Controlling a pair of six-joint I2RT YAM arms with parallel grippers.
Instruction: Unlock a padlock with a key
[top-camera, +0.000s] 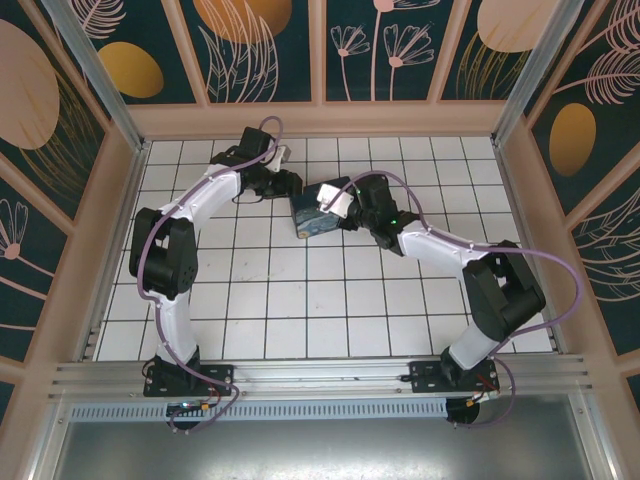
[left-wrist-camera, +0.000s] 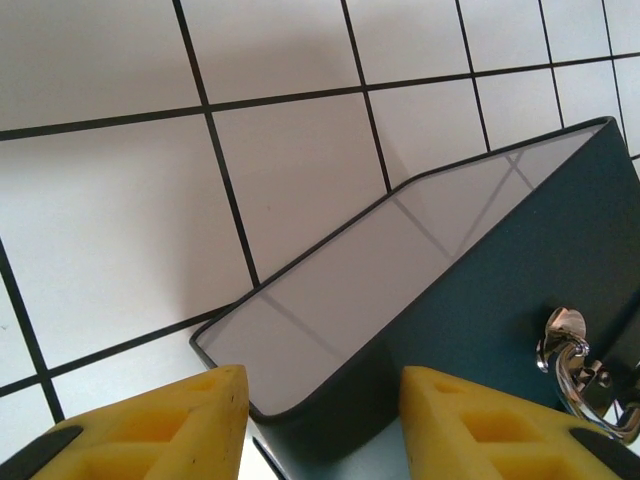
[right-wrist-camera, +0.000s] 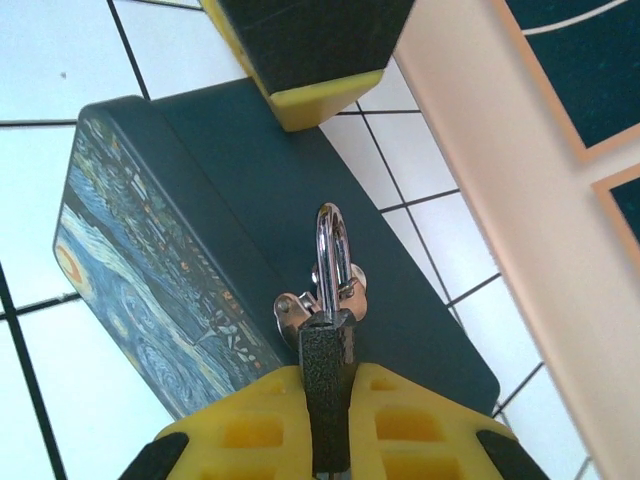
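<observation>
The padlock (right-wrist-camera: 328, 365) has a dark textured body and a thin silver shackle (right-wrist-camera: 331, 250) that passes through the metal hasp (right-wrist-camera: 291, 312) on the upper side of the blue swirl-painted box (right-wrist-camera: 190, 200). My right gripper (right-wrist-camera: 330, 405) is shut on the padlock's body, its yellow fingers pressed to both sides. My left gripper (left-wrist-camera: 320, 410) is open at the box's other end, with a corner of the dark box (left-wrist-camera: 520, 270) lying between and beyond its fingertips. The hasp (left-wrist-camera: 568, 352) shows at the right of the left wrist view. The key is out of view.
The box (top-camera: 312, 218) stands on the white tiled floor (top-camera: 330, 300) toward the back, with both arms meeting over it. The left arm's finger (right-wrist-camera: 300, 55) hangs over the box's far edge. A peach wall base (right-wrist-camera: 520, 200) runs close on the right.
</observation>
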